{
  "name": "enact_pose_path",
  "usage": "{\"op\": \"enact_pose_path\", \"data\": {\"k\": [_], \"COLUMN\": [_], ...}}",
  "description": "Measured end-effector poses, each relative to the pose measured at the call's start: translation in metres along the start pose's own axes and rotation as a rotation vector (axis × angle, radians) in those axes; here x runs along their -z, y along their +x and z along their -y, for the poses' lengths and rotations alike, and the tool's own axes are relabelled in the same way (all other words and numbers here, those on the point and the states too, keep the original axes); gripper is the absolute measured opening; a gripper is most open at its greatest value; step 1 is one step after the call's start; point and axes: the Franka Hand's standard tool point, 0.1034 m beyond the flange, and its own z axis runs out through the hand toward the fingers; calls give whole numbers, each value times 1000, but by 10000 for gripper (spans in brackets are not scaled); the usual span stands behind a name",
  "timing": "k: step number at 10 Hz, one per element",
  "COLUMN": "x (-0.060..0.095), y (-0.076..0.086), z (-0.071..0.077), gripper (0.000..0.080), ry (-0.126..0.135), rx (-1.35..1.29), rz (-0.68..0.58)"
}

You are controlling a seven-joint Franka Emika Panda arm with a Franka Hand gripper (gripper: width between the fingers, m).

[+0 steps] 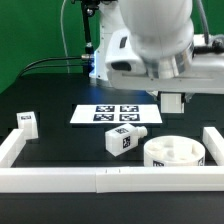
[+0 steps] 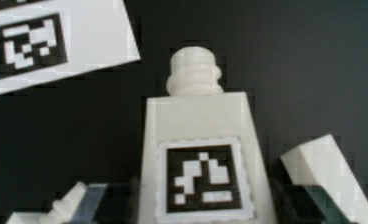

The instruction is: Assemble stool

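- From my feed I see a black table (image 1: 60, 140) against a green backdrop (image 1: 40, 30).
- A white border rail (image 1: 60, 178) runs along the table's near edge and turns up the exterior view's left side.
- The marker board (image 1: 115, 113) lies flat in the middle of the table.
- The gripper (image 2: 199, 205) is pinching the held leg (image 1: 172, 101). On the wrist view its tagged face fills the gap between the fingers, and its ribbed peg end points away from them.
- The held leg hangs under the wrist, just off the exterior view's right end of the marker board. I cannot tell whether it is clear of the table.
- The seat disc (image 1: 175, 152) rests rim up on the table, nearer the camera than the held leg and apart from it.
- The lying leg (image 1: 125, 139) is on its side just beside the seat disc, on the exterior view's left of it.
- A third leg (image 1: 25, 122) stands by the rail's left side, well apart from the gripper.
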Motion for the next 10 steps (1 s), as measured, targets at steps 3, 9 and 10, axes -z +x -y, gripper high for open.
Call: {"op": "enact_pose_path", "data": {"k": [3, 9, 10], "x": [60, 71, 88], "y": [10, 38, 43], "z": [10, 19, 22], "gripper": [335, 336, 336], "ry": [-22, -33, -27], "rx": [193, 343, 350], "rz": [-221, -639, -691]}}
